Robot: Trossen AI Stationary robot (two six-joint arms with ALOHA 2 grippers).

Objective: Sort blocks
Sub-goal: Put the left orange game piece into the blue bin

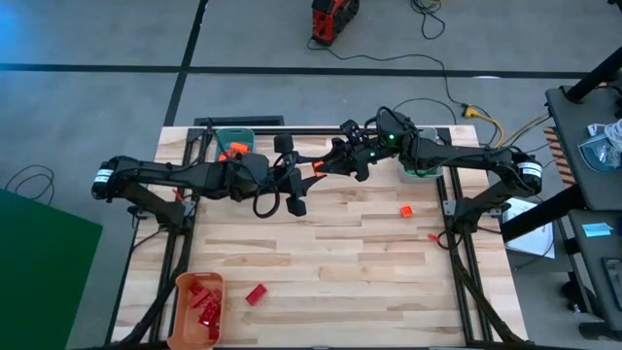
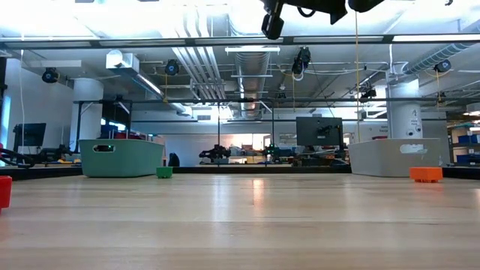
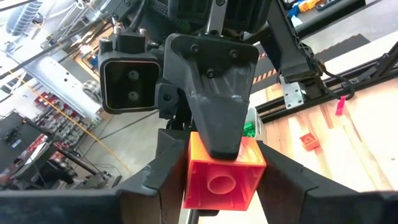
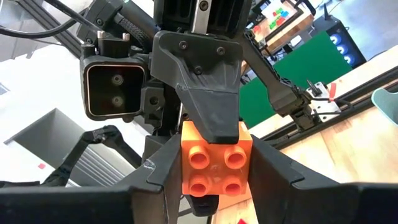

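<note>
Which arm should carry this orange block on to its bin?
Left, probably. The left gripper and right gripper both clamp the orange block above the table's middle. The teal bin, with orange blocks inside, sits right beside the left arm.

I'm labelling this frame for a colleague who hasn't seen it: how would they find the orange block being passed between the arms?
Look above the far middle of the wooden table, where the two dark arms meet. Between the left end effector and the right end effector sits one orange block. Unlike the other loose blocks, it is off the table, pinched by both end effectors at once.
</note>
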